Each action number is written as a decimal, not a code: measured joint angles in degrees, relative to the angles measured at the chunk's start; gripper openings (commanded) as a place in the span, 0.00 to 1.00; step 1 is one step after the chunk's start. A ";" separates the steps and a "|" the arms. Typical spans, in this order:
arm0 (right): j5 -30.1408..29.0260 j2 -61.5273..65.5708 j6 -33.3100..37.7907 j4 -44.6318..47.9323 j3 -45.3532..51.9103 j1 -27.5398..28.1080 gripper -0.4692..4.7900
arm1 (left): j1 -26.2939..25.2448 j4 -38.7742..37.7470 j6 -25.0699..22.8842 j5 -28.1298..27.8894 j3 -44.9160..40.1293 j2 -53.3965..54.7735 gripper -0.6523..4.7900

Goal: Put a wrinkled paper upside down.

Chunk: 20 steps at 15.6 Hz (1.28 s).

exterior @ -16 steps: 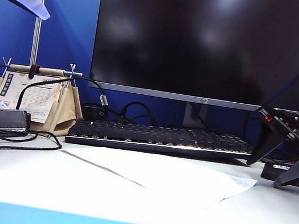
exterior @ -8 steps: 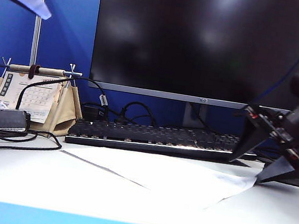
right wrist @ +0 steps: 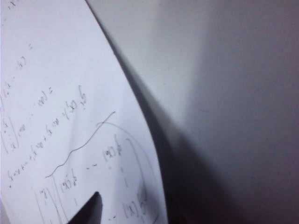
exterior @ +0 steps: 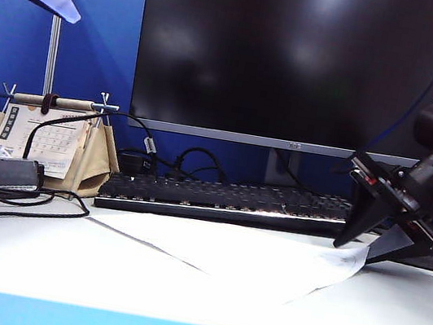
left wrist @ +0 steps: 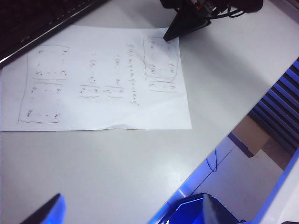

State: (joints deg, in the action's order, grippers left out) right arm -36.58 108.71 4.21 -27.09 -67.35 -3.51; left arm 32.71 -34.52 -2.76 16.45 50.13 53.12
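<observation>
White and thin, the wrinkled paper (exterior: 243, 257) lies written side up on the tabletop (exterior: 389, 322) in front of the keyboard (exterior: 227, 197); it should handle as light, limp and easily torn, best taken at an edge or corner. The right claw (exterior: 376, 239) straddles its right-hand edge, jaws narrowing around the lifted margin. The left claw (left wrist: 126, 210) hangs high over the tabletop's left side, jaws apart, empty.

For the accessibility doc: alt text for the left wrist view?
The right gripper touches a far corner of the handwritten wrinkled paper, which lies writing-up on the white table beside a black keyboard; the left gripper hovers nearer.
</observation>
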 measured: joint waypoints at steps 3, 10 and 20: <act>0.07 0.02 0.02 0.09 0.02 0.00 0.08 | 0.00 0.00 0.00 0.00 0.00 0.00 0.84; 1.33 -2.21 -0.92 -2.43 0.17 -0.02 0.07 | 0.00 0.00 0.00 -0.02 0.00 0.00 0.84; 13.99 -32.41 -2.64 -6.75 0.04 0.02 0.07 | 0.00 1.31 -0.02 -0.04 0.00 -0.02 0.84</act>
State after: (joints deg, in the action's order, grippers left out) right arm -22.59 76.29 1.56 -33.85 -67.31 -3.49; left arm 32.71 -33.21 -2.79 16.40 50.13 53.10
